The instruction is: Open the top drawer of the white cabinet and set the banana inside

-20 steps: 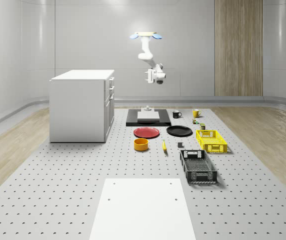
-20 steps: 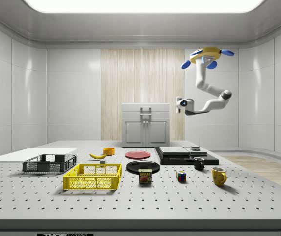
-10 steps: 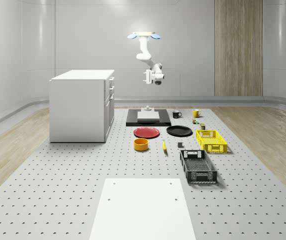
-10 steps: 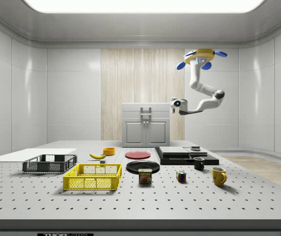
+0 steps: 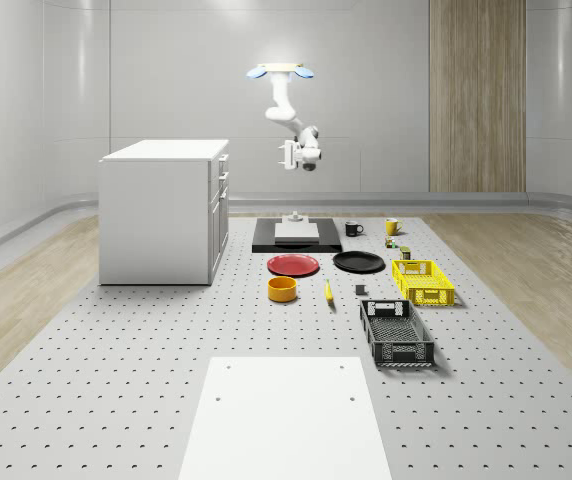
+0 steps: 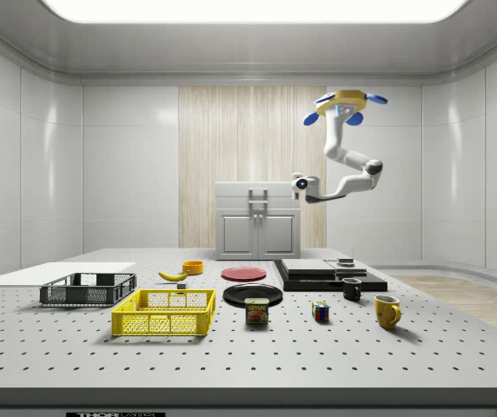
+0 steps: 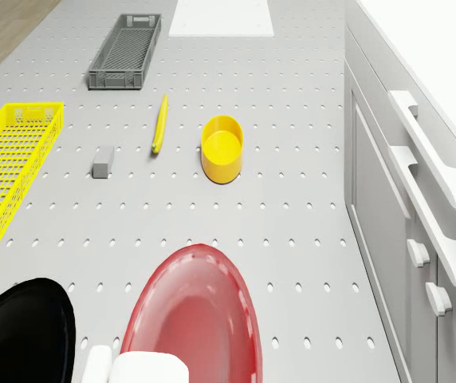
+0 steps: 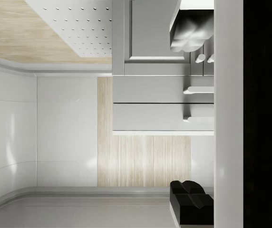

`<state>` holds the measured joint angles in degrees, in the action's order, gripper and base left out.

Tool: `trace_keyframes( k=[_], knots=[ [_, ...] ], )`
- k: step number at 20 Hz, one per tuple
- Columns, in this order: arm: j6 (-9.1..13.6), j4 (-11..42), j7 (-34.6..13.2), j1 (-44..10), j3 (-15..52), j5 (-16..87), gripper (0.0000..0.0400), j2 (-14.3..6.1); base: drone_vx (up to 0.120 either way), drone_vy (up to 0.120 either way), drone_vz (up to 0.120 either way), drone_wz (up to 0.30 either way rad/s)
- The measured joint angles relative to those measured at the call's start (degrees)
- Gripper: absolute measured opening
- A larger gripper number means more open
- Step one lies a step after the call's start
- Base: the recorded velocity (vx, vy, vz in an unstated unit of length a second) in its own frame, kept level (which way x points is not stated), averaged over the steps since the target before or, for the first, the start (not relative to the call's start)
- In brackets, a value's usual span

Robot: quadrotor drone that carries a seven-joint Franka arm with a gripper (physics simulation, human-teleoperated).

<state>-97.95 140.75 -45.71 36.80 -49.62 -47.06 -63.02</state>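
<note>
While the white cabinet (image 5: pixel 164 210) stands shut on the grey perforated desk (image 5: pixel 116 380), the slim yellow banana (image 5: pixel 328 291) lies well apart, between one orange bowl (image 5: pixel 282 288) and two crates. Side-on, the hovering drone (image 6: pixel 345 102) levels its gripper (image 6: pixel 298 182) with the cabinet top; its grip I cannot tell.

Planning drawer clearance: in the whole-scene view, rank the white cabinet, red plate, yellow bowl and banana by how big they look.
1. white cabinet
2. red plate
3. yellow bowl
4. banana

The bowl sits nearer the camera than the plate, yet looks smaller.
</note>
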Motion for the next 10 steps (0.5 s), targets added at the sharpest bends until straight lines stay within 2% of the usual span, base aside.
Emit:
trace_keyframes(
  k=[2,10],
  knots=[
    [-0.2,0.0,-0.2,0.2,-0.1,0.2,0.04,-0.3,0.12,-0.02,0.0,0.0],
    [-1.1,0.2,-0.9,1.2,-0.4,1.1,0.04,-1.3,0.12,-0.12,0.0,0.0]
  ],
)
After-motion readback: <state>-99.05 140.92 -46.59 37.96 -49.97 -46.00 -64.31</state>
